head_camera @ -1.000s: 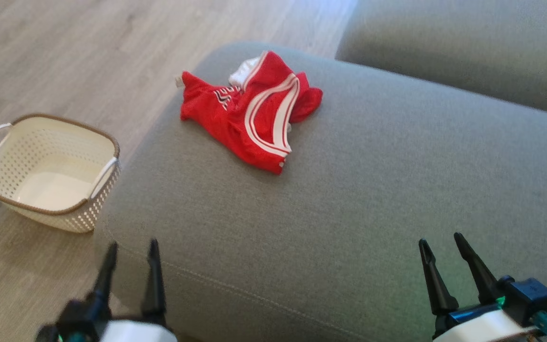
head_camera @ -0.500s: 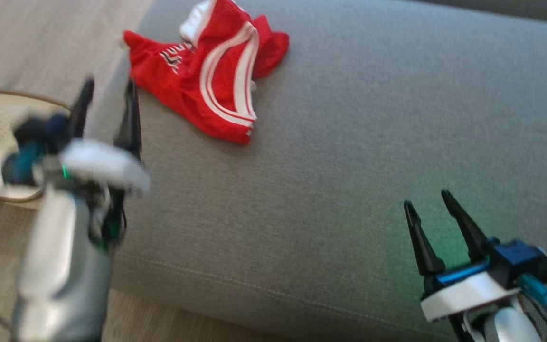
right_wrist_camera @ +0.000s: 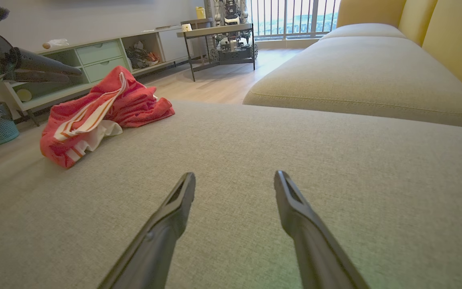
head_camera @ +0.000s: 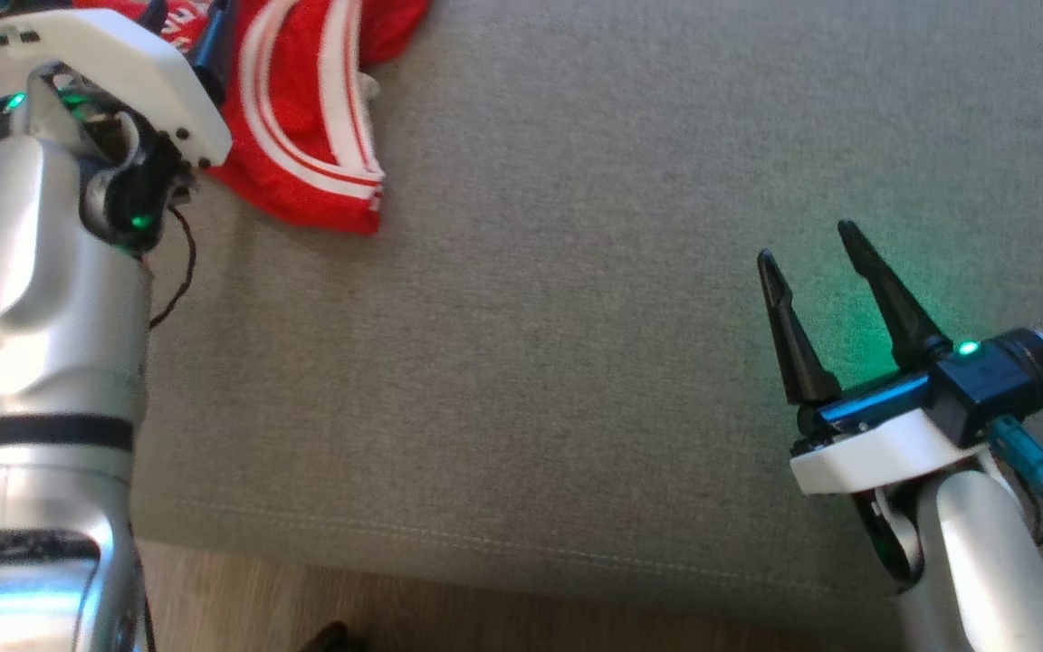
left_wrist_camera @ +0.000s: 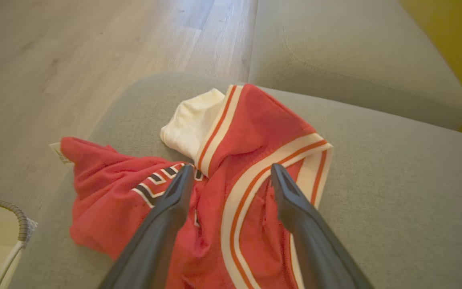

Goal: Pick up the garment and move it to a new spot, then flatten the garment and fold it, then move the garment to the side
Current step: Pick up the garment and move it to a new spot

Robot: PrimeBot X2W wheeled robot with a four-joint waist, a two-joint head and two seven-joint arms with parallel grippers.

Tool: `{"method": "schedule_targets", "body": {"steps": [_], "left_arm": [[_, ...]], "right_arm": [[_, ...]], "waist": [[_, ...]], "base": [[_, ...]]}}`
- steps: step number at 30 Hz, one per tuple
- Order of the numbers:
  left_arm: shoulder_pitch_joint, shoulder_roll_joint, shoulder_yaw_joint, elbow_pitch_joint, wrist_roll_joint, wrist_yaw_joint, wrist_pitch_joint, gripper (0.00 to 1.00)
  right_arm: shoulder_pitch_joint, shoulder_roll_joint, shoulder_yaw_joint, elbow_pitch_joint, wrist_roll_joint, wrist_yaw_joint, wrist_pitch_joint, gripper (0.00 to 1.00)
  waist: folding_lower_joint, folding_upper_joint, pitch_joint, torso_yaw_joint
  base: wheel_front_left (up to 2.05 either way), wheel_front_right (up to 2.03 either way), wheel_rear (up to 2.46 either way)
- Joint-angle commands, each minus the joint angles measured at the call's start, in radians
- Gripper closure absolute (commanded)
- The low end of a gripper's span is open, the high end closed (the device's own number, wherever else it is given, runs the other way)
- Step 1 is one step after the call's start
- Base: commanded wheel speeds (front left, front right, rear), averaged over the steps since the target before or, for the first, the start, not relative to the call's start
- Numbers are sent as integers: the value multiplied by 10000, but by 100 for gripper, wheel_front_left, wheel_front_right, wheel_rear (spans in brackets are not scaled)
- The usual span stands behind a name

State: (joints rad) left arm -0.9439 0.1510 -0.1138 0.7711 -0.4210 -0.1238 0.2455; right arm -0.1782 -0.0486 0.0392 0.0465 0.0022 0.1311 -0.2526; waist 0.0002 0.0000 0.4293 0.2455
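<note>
A crumpled red garment (head_camera: 304, 118) with white stripes lies at the far left of the grey sofa cushion (head_camera: 576, 317). My left gripper (left_wrist_camera: 231, 172) is open, its two dark fingers hovering just above the garment (left_wrist_camera: 247, 168) and straddling its striped band; no cloth is pinched between them. The left arm (head_camera: 42, 272) reaches up the left side of the head view. My right gripper (head_camera: 807, 243) is open and empty over bare cushion at the lower right, far from the garment (right_wrist_camera: 94, 108), which lies to its upper left in the right wrist view.
A white perforated basket (left_wrist_camera: 14, 224) stands on the wooden floor (left_wrist_camera: 94, 48) left of the cushion. A second cushion (right_wrist_camera: 367, 68) lies beyond. The cushion's front edge (head_camera: 485, 543) is near me. A low cabinet (right_wrist_camera: 94, 52) and a small table (right_wrist_camera: 219, 32) stand across the room.
The head camera has tilted down, shifting the whole picture. My left arm has lowered and reached forward until its open fingers are over the garment. The right gripper stays open.
</note>
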Motion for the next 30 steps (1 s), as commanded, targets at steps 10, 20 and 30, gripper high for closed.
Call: {"method": "schedule_targets", "body": {"steps": [10,20,30], "left_arm": [[-1354,286,43,2222,-246,-45,-310,0],[-1278,-44,-641,3246,-793,-66,-561,0],[-793,76,-1741,2874,-1427,-68,-2085,100]], "right_arm": [[-628,-16,304,-547,-73,-4,-91,0],[-736,-16,194,-621,-123,-4,-91,0],[-633,-16,306,-526,-53,-4,-91,0]], "waist": [[-2,0,1194,-626],[-2,0,1397,-621],[-2,0,744,-575]], "base": [[0,0,0],[0,0,0],[0,0,0]]}}
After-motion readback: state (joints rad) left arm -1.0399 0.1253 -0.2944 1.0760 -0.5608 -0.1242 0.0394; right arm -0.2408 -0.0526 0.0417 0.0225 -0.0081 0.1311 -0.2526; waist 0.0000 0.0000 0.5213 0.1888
